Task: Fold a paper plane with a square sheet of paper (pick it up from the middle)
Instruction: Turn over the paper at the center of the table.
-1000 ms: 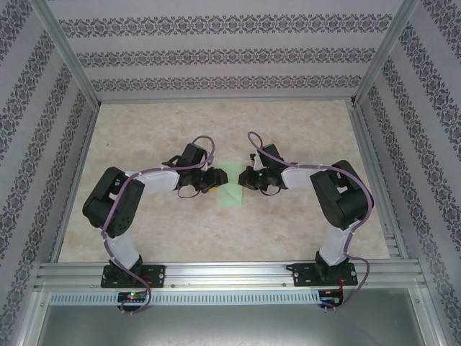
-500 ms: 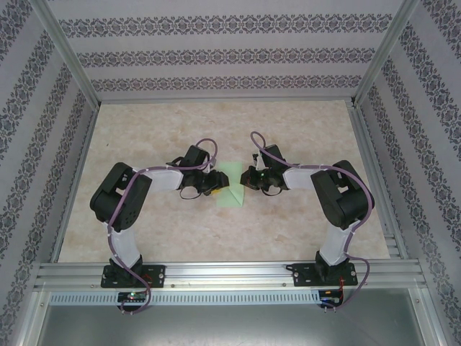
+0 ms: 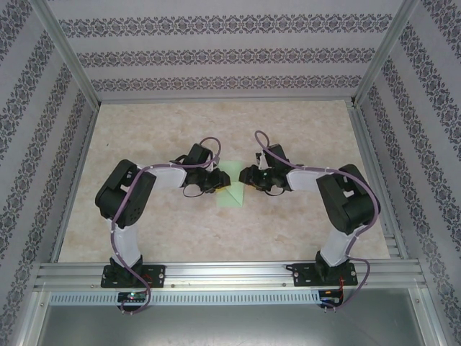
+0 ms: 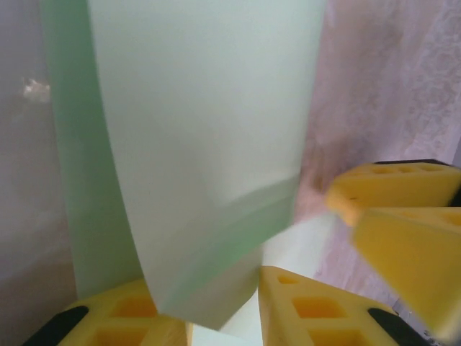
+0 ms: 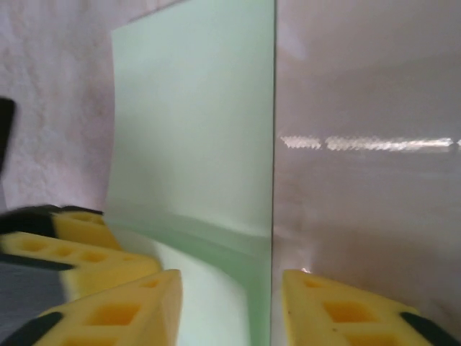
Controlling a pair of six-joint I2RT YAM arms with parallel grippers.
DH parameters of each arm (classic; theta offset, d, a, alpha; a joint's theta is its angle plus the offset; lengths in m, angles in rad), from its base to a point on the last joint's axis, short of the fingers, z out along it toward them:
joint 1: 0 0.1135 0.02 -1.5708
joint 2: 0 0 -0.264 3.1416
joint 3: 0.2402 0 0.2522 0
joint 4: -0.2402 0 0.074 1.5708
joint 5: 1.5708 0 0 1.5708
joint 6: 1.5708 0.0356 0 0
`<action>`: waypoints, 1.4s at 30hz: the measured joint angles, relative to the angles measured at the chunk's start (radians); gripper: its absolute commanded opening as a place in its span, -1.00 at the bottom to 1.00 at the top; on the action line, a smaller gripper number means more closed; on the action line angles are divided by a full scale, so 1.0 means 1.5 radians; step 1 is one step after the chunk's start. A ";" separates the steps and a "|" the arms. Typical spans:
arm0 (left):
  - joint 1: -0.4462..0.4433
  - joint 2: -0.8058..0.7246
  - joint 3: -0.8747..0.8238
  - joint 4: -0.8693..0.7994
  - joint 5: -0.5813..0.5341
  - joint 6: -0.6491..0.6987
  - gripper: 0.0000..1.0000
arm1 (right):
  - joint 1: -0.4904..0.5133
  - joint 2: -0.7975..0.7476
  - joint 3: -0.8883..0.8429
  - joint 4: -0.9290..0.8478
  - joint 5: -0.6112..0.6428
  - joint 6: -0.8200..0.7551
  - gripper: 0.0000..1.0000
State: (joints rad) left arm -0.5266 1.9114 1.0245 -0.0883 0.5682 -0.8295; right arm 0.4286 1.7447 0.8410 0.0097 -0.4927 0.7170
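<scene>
Paper first: the square sheet of paper (image 3: 230,189) lies near the middle of the desk (image 3: 216,122), partly folded, with one flap lifted off the surface. The left end effector (image 3: 214,182) sits at its 9 o'clock edge and the right end effector (image 3: 248,177) at its 3 o'clock edge, nose to nose across it.

Left jaws stand at a narrow gap with the raised flap hanging down between them; I see no pinch on it. Right jaws stand wide, with the sheet's straight edge running between them and nothing gripped.

Risks, as I judge them. If the left closes off the fold line, the crease lands crooked and the plane comes out lopsided. With neither side pinning the sheet, a nudge could slide it across the smooth desk. The two sets of yellow fingers are very close, so a careless move could knock them together or crumple the flap.

From above I get the layout, but the arms cover part of the sheet and I cannot read the jaws. The left wrist camera shows the flap curling upward and the other arm's fingers (image 4: 403,216) at 3 o'clock. The right wrist camera shows the soft bend low across the sheet.
</scene>
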 measured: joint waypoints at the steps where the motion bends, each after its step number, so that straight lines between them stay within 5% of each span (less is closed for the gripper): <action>1: 0.000 0.002 0.000 0.000 0.000 0.003 -0.58 | -0.003 -0.013 -0.002 -0.003 0.004 -0.002 0.14; 6: 0.000 0.003 0.006 -0.001 -0.002 0.011 -0.82 | -0.021 -0.110 -0.014 -0.035 0.050 -0.018 0.53; 14: -0.009 -0.037 0.071 -0.134 -0.088 0.090 -0.89 | -0.050 -0.252 -0.053 -0.113 0.170 -0.060 0.95; 22: -0.040 -0.140 0.248 -0.401 -0.312 0.207 -0.84 | -0.102 -0.353 -0.083 -0.173 0.251 -0.066 0.96; 30: -0.064 -0.132 0.402 -0.572 -0.543 0.282 -0.80 | -0.117 -0.370 -0.083 -0.211 0.288 -0.069 0.96; 42: -0.176 0.166 0.564 -0.685 -0.880 0.327 -0.81 | -0.162 -0.373 -0.094 -0.254 0.329 -0.072 0.96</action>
State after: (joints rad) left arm -0.7914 2.1597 1.8702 -1.1152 -0.7517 -0.3389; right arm 0.1852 1.1851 0.7002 -0.3714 0.0002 0.6094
